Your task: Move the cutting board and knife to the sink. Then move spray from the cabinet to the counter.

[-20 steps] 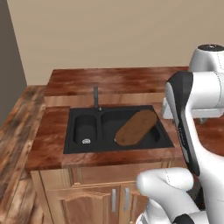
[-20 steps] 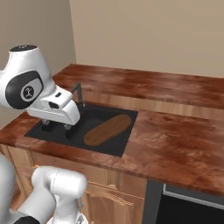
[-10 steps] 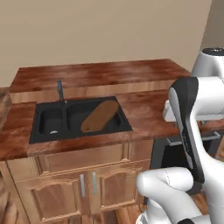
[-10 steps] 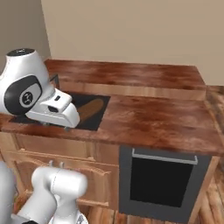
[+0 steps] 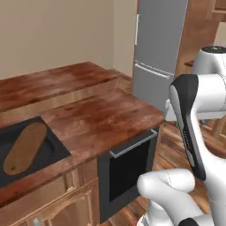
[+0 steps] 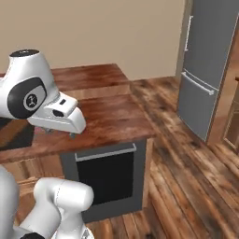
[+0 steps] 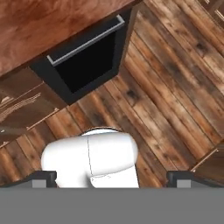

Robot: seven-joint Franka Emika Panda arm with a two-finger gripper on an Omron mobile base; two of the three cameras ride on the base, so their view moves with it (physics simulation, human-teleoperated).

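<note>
counter [image 5: 101,119]: bare | cutting board [image 5: 24,148]: in sink [image 5: 53,152] | jaws: spread, holding nothing | writing: none legible

Cutting board [image 5: 24,147] in the sink [image 5: 57,152] — counter [image 5: 101,121] right of it — fridge [image 5: 159,48] beyond.

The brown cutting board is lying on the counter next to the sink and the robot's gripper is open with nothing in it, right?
Not quite. The cutting board is lying down inside the sink, not on the counter; the left base view shows it. The rest is right: the gripper is open with nothing in it.
</note>
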